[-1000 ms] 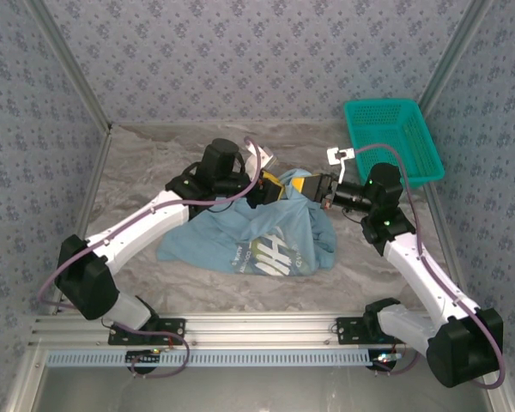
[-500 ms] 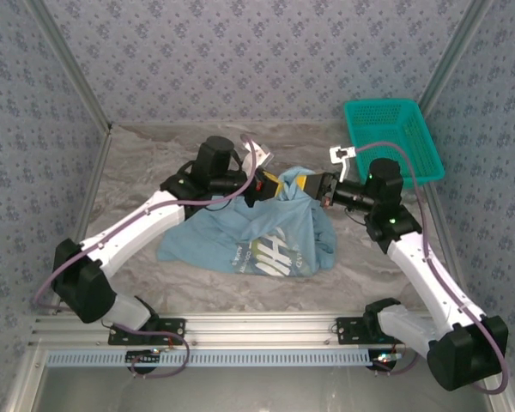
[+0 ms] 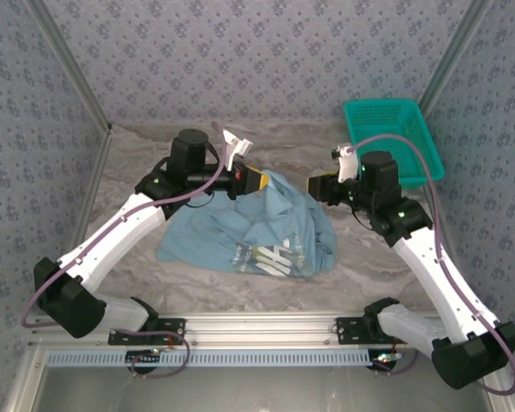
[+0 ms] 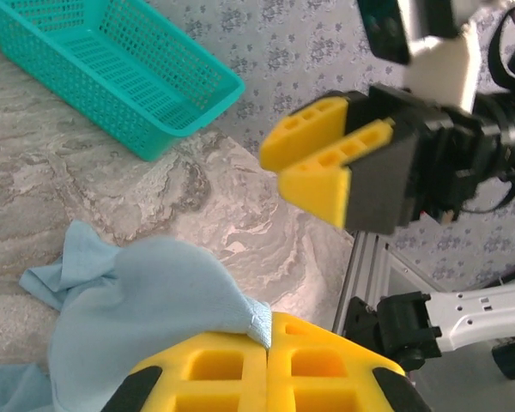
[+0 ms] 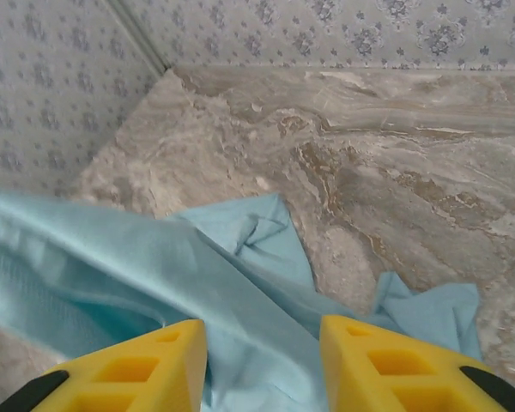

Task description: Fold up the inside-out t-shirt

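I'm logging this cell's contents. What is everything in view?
t-shirt: one, light blue with white lettering, crumpled mid-table.
basket: one, teal mesh, table's far right corner.
table: one, grey marbled, under both.
walls: three, blue-grey floral, around the table.
left gripper: one, yellow fingers, shut on the t-shirt's far edge.
right gripper: one, yellow fingers, open, by the t-shirt's far right edge.
arms: two, white and black, from near edge.

Light-blue t-shirt [image 3: 240,227], teal mesh basket [image 3: 382,104], grey marbled table [image 3: 154,154], blue floral walls [image 3: 257,60]
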You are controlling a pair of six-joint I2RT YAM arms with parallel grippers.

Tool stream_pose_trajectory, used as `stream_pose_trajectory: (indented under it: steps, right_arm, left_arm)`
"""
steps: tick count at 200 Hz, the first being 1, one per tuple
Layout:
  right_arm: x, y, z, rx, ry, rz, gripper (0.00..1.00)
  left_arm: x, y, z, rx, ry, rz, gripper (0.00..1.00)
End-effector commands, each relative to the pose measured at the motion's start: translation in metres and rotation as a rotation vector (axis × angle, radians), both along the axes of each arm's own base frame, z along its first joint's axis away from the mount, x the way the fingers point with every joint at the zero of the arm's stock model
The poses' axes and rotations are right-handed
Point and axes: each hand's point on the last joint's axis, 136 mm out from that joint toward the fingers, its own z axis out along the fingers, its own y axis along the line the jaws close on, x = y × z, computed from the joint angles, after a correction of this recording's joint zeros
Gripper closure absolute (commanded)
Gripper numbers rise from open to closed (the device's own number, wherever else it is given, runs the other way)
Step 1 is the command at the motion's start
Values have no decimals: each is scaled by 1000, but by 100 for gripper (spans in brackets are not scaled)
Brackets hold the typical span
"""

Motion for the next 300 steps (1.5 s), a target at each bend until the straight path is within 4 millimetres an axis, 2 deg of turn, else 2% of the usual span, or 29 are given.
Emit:
stream_pose_trajectory:
  steps: [1, 10, 25, 47, 68, 95, 130, 160, 187, 198, 230, 240, 251, 263, 285, 300]
  right_arm:
    - [-33, 10, 16, -77, -109, 136, 57]
    - [-42, 21, 15, -71, -124, 191, 57]
    - [-45, 32, 0, -88, -101, 237, 57]
    - [-42, 51, -15, -81, -78, 293, 60]
    - [-33, 57, -35, -84, -46, 293, 65]
    - [-41, 74, -50, -44, -11, 379, 63]
    - [-52, 83, -50, 17, -33, 434, 62]
    - [-49, 83, -50, 14, -35, 422, 90]
    - [-52, 83, -47, 15, -29, 423, 100]
    - [-55, 85, -42, 30, -31, 434, 100]
    - [-64, 93, -12, 116, -72, 474, 99]
    - [-65, 93, -6, 123, -80, 470, 100]
    - [-64, 92, -1, 129, -92, 460, 100]
    - [-62, 93, 2, 139, -88, 452, 100]
    - [-54, 94, 2, 143, -59, 418, 100]
    - [-52, 94, 4, 140, -53, 409, 100]
  left_arm:
    - [-3, -2, 14, -44, 22, -28, 100]
    - [-4, -2, 15, -47, 17, -42, 100]
    - [-10, -4, 17, -58, -9, -94, 100]
    - [-20, -3, 20, -66, -67, -162, 100]
    - [-24, -2, 22, -66, -106, -174, 100]
    - [-20, -3, 21, -71, -113, -160, 100]
    - [-10, -3, 15, -42, -102, -116, 100]
    - [-4, -4, 11, -26, -96, -93, 100]
    - [14, 0, 0, 23, -84, -4, 100]
    - [25, 1, -9, 59, -66, 53, 100]
    - [54, 4, -38, 170, -26, 163, 100]
    - [61, 7, -44, 195, -19, 200, 91]
    - [68, 13, -47, 212, -17, 241, 86]
    - [68, 17, -47, 210, -24, 257, 72]
    - [60, 30, -49, 203, -65, 282, 50]
    - [48, 36, -49, 174, -105, 271, 40]
